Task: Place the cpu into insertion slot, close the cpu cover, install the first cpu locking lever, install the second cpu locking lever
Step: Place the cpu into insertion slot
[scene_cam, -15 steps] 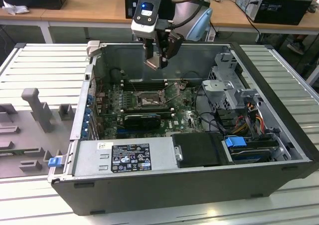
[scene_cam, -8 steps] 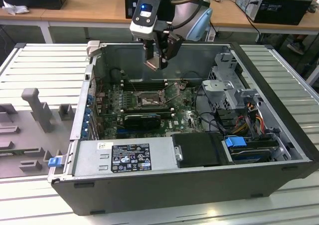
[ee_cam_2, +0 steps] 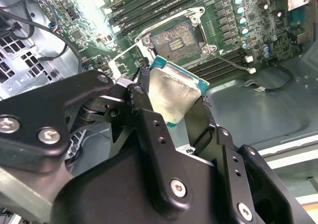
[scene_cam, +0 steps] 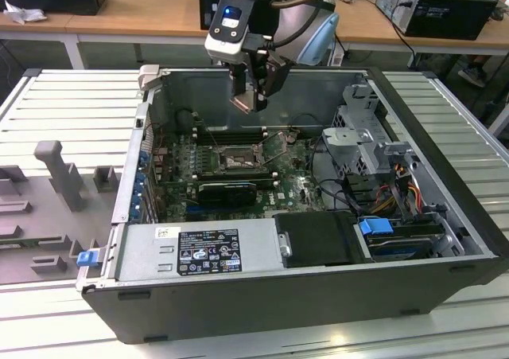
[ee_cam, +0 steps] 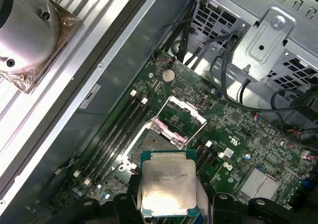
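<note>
In the exterior view a computer case lies open on a ribbed grey metal table; wooden desks run along the back of the room; grey plastic fixtures sit on the table toward the exterior view's left; the power supply along the case's near edge carries labels, one white and one black, with small print; the gripper hangs over the motherboard near the case's far wall, pinched on the cpu, which is up in the air above the insertion slot and apart from it.

In the second wrist view the cpu sits tilted between the black fingers, its silver top showing and a green edge round it; beyond it the insertion slot lies uncovered inside its silver rim.

In the first wrist view the cpu bears faint lines of print on its metal top; the insertion slot lies just past it on the board; the cpu cover stands raised at the slot's far side; memory slots lie between the slot and the case wall; a coin battery sits near the board's edge; a white sticker is on the case wall.
</note>
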Robot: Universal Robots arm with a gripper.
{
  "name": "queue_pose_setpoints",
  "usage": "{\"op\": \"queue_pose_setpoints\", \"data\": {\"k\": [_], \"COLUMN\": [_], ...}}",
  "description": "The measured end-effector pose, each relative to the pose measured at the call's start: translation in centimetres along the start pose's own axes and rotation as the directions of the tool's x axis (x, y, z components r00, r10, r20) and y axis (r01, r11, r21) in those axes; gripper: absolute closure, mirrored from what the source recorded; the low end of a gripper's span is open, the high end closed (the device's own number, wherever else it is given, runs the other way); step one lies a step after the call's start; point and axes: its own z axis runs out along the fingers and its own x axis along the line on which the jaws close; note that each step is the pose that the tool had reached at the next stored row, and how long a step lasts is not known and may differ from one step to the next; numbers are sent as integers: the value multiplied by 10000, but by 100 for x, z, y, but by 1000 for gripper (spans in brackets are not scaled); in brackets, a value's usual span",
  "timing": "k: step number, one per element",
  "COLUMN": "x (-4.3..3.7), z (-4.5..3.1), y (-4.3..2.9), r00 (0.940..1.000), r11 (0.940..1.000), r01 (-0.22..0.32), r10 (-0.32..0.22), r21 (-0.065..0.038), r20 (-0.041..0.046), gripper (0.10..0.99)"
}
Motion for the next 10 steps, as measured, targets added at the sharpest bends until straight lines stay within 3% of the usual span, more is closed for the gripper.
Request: {"op": "queue_pose_setpoints", "data": {"k": [10], "x": [-1], "z": [47], "y": [-4], "r00": [9995], "r11": [9995], "r01": [-308], "r10": [308], "r21": [-5], "r20": [25], "gripper": [557]}}
